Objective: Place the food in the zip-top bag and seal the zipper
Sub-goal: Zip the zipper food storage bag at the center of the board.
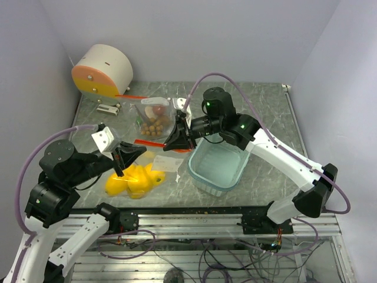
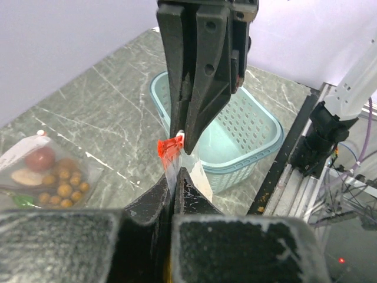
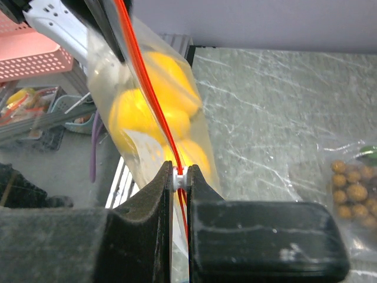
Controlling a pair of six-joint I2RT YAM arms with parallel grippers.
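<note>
**Both grippers pinched on the bag's red zipper**

Your zip-top bag (image 1: pixel 150 171) hangs between the two arms above the near-left part of the table, its clear film bulging with yellow-orange fruits (image 3: pixel 154 103) packed against one another, glossy and bright. A white label shows on the bag's side. The red zipper (image 1: pixel 150 144) runs taut along the top edge.

Your left gripper (image 2: pixel 175 177) has its fingers pressed together on the red end of that zipper. Your right gripper (image 3: pixel 179 177) is closed on the small white slider (image 3: pixel 180 174), with the red track passing between its pads.

Further back, a second clear bag (image 1: pixel 154 121) lies flat on the table; through it you can see a bunch of small brown fruits (image 1: pixel 153 127) and one reddish round fruit (image 1: pixel 158 110).

The table (image 1: pixel 265 106) is grey stone-patterned with pale veins. A pale teal basket (image 2: pixel 259 127) stands just right of the grippers. A white and orange drum (image 1: pixel 103 71) sits at the far-left corner. Plain pale walls close in on three sides.
</note>
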